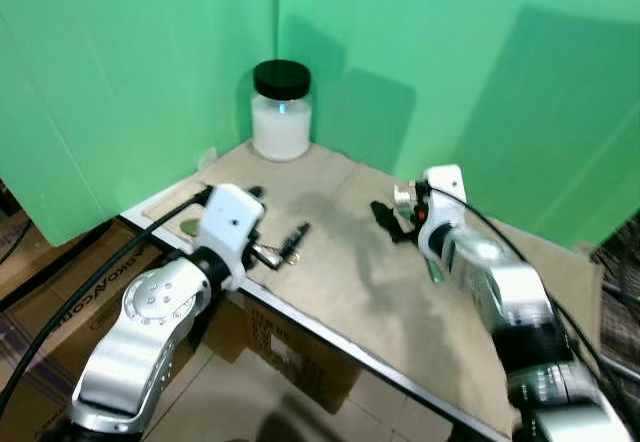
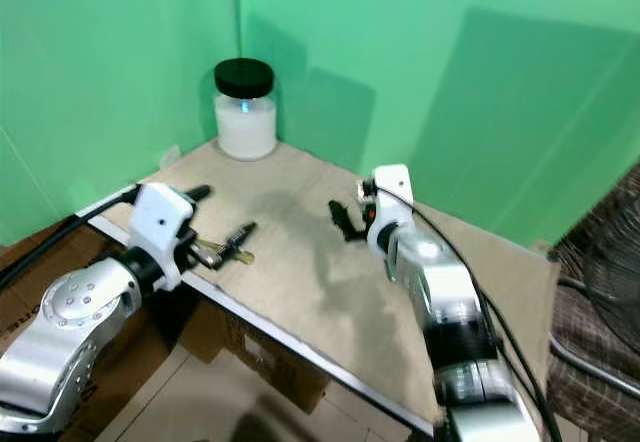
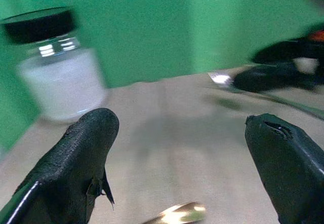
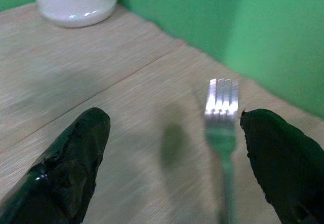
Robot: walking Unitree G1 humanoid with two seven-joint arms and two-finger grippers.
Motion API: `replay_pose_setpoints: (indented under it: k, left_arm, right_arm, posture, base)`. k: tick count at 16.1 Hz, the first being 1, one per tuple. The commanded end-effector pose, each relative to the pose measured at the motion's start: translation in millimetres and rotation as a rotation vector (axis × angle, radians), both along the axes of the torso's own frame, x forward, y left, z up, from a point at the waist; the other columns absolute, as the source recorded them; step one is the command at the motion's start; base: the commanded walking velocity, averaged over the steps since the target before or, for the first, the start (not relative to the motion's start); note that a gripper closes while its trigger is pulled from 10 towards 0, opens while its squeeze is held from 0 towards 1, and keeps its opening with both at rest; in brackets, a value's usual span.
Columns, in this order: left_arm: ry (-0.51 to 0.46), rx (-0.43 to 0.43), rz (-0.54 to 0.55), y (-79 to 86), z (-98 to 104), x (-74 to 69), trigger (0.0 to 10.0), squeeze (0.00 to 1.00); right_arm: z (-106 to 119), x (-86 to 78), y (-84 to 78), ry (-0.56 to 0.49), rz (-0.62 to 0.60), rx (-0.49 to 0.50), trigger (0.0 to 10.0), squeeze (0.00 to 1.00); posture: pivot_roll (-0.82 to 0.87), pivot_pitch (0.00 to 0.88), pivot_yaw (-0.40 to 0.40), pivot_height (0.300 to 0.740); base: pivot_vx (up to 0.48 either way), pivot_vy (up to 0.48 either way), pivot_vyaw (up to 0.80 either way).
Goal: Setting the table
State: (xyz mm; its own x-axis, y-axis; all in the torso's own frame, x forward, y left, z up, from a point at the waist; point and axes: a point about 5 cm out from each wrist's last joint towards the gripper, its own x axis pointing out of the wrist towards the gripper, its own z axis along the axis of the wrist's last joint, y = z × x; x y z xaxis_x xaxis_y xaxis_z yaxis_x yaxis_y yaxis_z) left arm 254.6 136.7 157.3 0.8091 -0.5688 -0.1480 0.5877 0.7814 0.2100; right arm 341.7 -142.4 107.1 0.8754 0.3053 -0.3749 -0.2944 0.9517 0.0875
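The right pincer [image 4: 172, 158], its fingers wide apart, hangs over the fork [image 4: 221, 117] lying on the desk [image 1: 330, 262] at about two o'clock, and the left pincer [image 3: 182, 173] is released too, so next comes closing on the fork.
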Motion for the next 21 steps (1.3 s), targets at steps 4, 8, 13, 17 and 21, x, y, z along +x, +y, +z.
replay_pose_setpoints:
  k: [4,8,13,17,21]
  left_arm:
    - [0.052,0.037,-0.131,-0.2,-2,-6.2,10.0,0.00]
    - [0.079,0.042,-0.174,0.0,-5,-11.3,10.0,0.00]
    - [0.098,0.045,-0.214,0.3,-6,-13.6,10.0,0.00]
    - [0.117,0.045,-0.240,-0.9,-6,-17.4,10.0,0.00]
    - [0.130,0.048,-0.255,0.0,-6,-19.2,10.0,0.00]
  right_arm:
    - [-9,20.7,-15.2,0.101,-0.073,-0.116,10.0,0.00]
    - [-15,25.9,-24.6,0.155,-0.092,-0.133,10.0,0.00]
    - [-22,25.7,-25.6,0.184,-0.122,-0.086,0.0,0.00]
    - [-28,23.6,-26.8,0.201,-0.140,-0.084,0.0,0.00]
    - [-30,23.0,-20.1,0.203,-0.102,-0.072,0.0,0.00]
  posture:
    - [0.02,0.000,-0.092,0.740]
    - [0.02,0.000,-0.103,0.740]
    - [0.02,0.000,-0.097,0.740]
    - [0.03,0.000,-0.097,0.740]
    - [0.03,0.000,-0.095,0.740]
  base:
    - [0.000,0.000,0.00]
    - [0.000,0.000,0.00]
    - [0.000,0.000,0.00]
    - [0.000,0.000,0.00]
    - [0.000,0.000,0.00]
